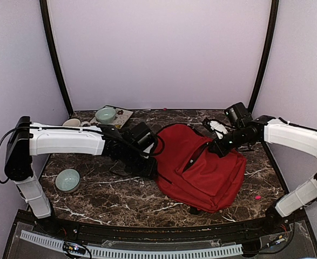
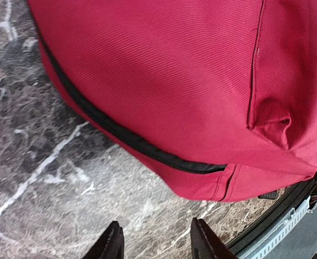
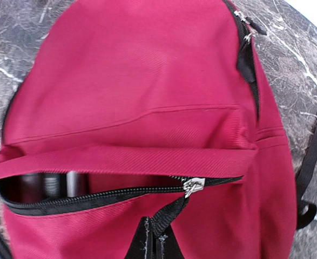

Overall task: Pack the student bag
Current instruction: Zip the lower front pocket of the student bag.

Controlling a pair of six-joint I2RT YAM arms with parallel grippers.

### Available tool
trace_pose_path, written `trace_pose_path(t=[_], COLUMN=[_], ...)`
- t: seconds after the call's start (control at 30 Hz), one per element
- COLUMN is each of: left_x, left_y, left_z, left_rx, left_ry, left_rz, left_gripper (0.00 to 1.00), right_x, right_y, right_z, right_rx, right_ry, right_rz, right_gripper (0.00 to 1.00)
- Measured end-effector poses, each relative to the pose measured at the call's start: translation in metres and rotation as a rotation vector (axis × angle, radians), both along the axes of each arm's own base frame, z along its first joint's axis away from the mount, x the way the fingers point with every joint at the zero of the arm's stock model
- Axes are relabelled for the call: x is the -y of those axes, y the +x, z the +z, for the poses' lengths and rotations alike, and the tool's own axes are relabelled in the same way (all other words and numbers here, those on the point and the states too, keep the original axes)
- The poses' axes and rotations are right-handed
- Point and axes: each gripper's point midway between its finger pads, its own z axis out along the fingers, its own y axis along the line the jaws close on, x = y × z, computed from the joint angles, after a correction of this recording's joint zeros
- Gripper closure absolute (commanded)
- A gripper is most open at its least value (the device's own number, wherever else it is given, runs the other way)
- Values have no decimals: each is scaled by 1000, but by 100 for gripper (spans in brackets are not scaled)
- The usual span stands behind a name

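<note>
The student bag [image 1: 207, 164], a large red backpack, lies flat on the marble table, right of centre. My right gripper [image 3: 157, 237] is shut on the black zip pull [image 3: 169, 216] of the front pocket, whose slider [image 3: 193, 186] sits near the pocket's right end. The pocket gapes open on the left and dark items [image 3: 45, 186] show inside. In the top view the right gripper [image 1: 217, 144] is over the bag's upper part. My left gripper [image 2: 155, 243] is open and empty, just off the bag's left edge [image 2: 147, 108], above bare table; in the top view it [image 1: 150, 170] is beside the bag.
A pale green bowl [image 1: 67, 179] sits at the left front. Another green bowl [image 1: 105, 114], a white mug [image 1: 72, 123] and a flat card [image 1: 120, 116] are at the back left. A black strap [image 3: 312, 156] trails off the bag's side. The table's front edge rail [image 2: 288, 221] is close.
</note>
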Motion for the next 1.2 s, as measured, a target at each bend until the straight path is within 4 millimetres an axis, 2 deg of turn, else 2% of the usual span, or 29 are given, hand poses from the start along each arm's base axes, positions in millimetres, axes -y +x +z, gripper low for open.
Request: trace_pose_path(t=[0.17,0.37,0.53,0.63,0.73,0.83,1.03,1.2], left_x=[16,28,39,43,45,46,54,61], left_y=[-4,-9,-11,-10,-10,-9,2,10], left_z=[-28,-54,-51,-54,-56,-54,-37,-19], left_rx=[-55,-111,-119,-124,-127,-121,-73,-43], left_ry=[-22,-37,-85,-93,-95,-97,-106,-119], left_rz=[-41,-78,-100,-108,-112,-117,-126,-133], left_gripper=[56,57,57,58,58,58,58,58], right_x=[-9,-25,-36,-50,-55,-57,-65,-66], right_y=[-21,-40,-48,-61,-69,-70,-73,-77], right_z=[15,16,9,-4,-7,0,34,38], right_rx=[-16,-61,-103,-137,-141,-146,-103,-104], right_ry=[23,42,47,20,0,6,109,125], right_rz=[-16,-26,-77,-50,-44,-47,-33,-50], right_gripper=[100,100,100,100,100,100,100,100])
